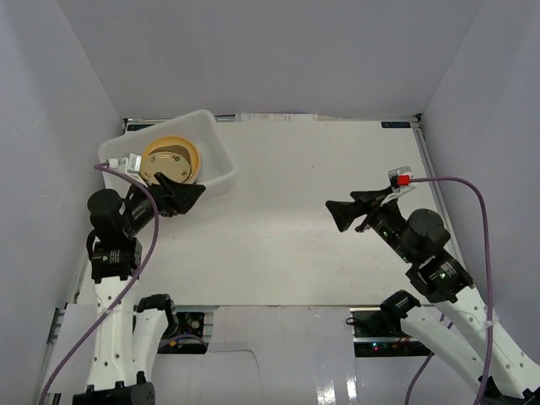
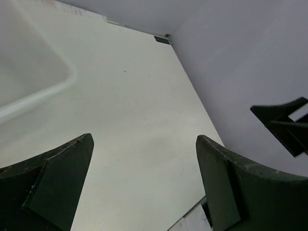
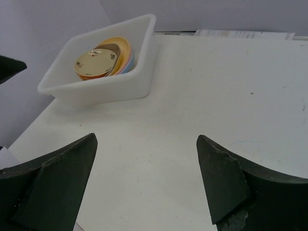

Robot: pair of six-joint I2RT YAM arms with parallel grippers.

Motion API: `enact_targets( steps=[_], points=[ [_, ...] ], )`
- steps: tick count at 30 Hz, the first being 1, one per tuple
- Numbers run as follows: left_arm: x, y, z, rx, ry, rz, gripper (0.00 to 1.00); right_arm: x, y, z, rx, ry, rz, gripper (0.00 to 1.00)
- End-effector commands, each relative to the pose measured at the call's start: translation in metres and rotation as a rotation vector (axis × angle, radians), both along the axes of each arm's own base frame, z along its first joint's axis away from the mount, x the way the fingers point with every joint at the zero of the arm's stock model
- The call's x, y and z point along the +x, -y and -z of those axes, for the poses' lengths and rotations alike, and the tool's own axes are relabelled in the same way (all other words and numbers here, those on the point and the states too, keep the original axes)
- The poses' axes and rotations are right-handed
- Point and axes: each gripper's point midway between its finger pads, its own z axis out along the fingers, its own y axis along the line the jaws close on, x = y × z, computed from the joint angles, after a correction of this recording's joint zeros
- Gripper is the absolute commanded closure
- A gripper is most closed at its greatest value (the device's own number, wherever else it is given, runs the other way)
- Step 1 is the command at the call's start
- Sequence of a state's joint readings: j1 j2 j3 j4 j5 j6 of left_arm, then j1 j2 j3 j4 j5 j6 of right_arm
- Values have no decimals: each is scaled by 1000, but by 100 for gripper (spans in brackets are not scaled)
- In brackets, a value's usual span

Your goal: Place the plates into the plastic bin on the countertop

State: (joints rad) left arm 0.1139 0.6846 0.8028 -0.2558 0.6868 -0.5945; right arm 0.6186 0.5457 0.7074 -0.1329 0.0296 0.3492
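On a white desk point(image 1: 287, 253) walled in white on three sides, two white robot arms with black wrists and grippers reach in from the near edge. The plastic bin point(image 1: 221, 150), a white translucent tub, sits at the far left corner of the desk, turned at an angle. The plates point(image 1: 171, 159) lie inside it in a loose pile: a brownish-gold dish on top, yellow under it, with orange, pink and blue rims showing at the edges. The top dish looks tilted rather than flat. No plate shows on the bare desk.

The left fingers point(image 2: 57, 187) are spread wide and hold nothing; seen from above they hang just beside the near wall of the bin. The right fingers point(image 3: 53, 187) are also spread wide and empty, over open desk well apart from the bin and pointing toward it.

The task looks close to done, if not finished. The main risk is the left arm: though its fingers are well above the bin's rim, a careless swing down could knock the tub, shove it along the desk, or jolt the uneven pile so that the tilted top dish slides.
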Motion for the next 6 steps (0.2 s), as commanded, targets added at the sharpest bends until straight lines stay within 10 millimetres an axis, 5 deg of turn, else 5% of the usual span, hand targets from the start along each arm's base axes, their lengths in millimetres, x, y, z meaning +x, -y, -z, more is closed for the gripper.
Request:
enact_targets(
  steps=[1,6],
  points=[
    [-45,29,-14,16,102,205,2,0,22,-8,-38,42,94,10],
    [-61,36,-34,25,148,242,2,-6,32,-17,-22,80,116,10]
  ],
)
